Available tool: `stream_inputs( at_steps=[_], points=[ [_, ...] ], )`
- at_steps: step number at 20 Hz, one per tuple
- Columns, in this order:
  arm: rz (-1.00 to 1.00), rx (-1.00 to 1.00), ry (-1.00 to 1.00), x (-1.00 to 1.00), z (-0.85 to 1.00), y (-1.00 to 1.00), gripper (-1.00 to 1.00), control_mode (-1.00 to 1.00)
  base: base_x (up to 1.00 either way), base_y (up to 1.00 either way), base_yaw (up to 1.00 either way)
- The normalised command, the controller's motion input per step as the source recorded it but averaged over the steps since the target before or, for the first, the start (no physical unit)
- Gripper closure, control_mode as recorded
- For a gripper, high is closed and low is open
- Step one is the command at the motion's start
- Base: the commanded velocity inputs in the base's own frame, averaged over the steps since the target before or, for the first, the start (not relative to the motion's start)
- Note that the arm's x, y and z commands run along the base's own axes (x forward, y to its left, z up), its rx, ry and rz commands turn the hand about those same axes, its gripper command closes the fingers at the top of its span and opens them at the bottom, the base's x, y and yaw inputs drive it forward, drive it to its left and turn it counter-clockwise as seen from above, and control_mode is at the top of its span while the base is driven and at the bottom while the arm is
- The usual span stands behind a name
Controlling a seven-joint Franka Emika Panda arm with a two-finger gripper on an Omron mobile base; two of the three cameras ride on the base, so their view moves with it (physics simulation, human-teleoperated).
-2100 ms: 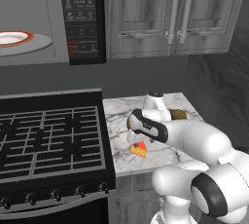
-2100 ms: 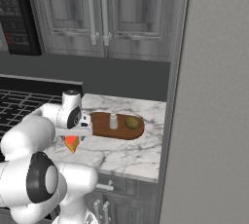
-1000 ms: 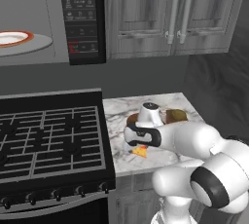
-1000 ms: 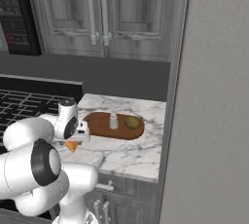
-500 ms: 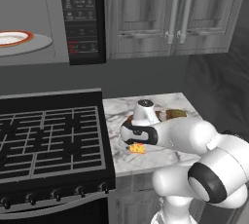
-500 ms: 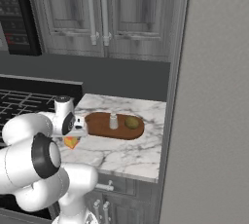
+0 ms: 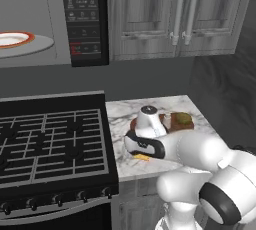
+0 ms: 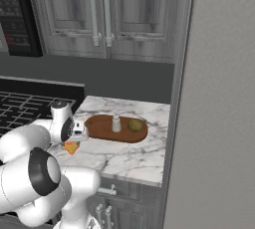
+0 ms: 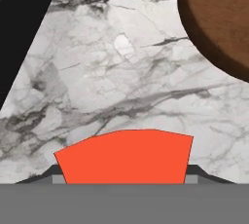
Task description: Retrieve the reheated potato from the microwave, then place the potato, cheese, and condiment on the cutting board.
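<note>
The cheese [image 9: 124,157], a wedge with a red top, lies on the marble counter just left of the cutting board [image 8: 99,128]. My gripper [image 9: 124,173] is down over it, with a dark fingertip against each side of the wedge, so it is shut on the cheese [image 8: 72,147]. In the left base view the hand covers most of the cheese [image 7: 141,157]. On the cutting board [image 7: 172,125] stand the condiment [image 8: 116,123] and the potato [image 8: 134,125]. The microwave [image 7: 85,19] hangs above the stove at upper left.
A black gas stove [image 7: 50,144] borders the counter on the left. A white plate with an orange-red rim [image 7: 15,39] rests inside the microwave. Grey cabinets [image 8: 99,14] hang above, and a tall grey wall [image 8: 219,98] bounds the counter on the right.
The hand has come down lower over the cheese wedge, and its jaws have narrowed from wide open to grip the wedge. The things on the board have not moved.
</note>
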Motion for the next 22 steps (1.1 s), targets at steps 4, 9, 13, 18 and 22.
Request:
stream_inputs(
  at_steps=[4,9,13,18,22],
  points=[
    [0.00,0.00,-0.03,0.05,0.19,-0.03,1.00,-1.00,0.00,0.00,0.00],
    [-0.01,0.00,0.00,0.33,0.37,-0.03,1.00,-1.00,0.00,0.00,0.00],
    [-0.08,0.00,0.00,0.51,0.28,-0.07,1.00,-1.00,0.00,0.00,0.00],
    [-0.09,0.00,0.02,0.58,0.14,-0.13,1.00,-1.00,0.00,0.00,0.00],
    [-0.08,0.00,0.01,0.58,0.04,-0.05,1.00,-1.00,0.00,0.00,0.00]
  ],
)
